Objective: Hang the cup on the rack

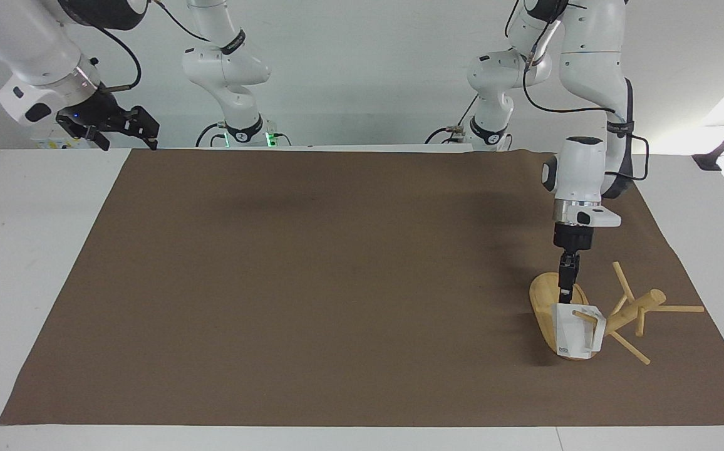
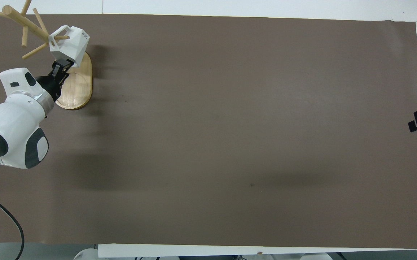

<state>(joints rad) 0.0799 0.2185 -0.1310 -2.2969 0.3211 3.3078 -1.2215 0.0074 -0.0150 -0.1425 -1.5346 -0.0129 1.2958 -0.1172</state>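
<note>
The white faceted cup [image 1: 572, 332] [image 2: 73, 47] hangs over the bamboo rack's oval base [image 1: 543, 300] [image 2: 78, 86], with one thin peg [image 1: 583, 316] passing through its squared handle. The rack's post [image 1: 631, 310] [image 2: 24, 21] carries several more bare pegs. My left gripper [image 1: 565, 297] [image 2: 63, 65] points at a slant down at the cup's rim, on the side away from the post, and touches it. My right gripper [image 1: 143, 125] waits raised off the mat at the right arm's end of the table, open and holding nothing.
A brown mat [image 1: 337, 282] [image 2: 230, 126] covers most of the white table [image 1: 24, 250]. The rack stands close to the mat's edge at the left arm's end. Its pegs [image 1: 678, 308] stick out toward that edge.
</note>
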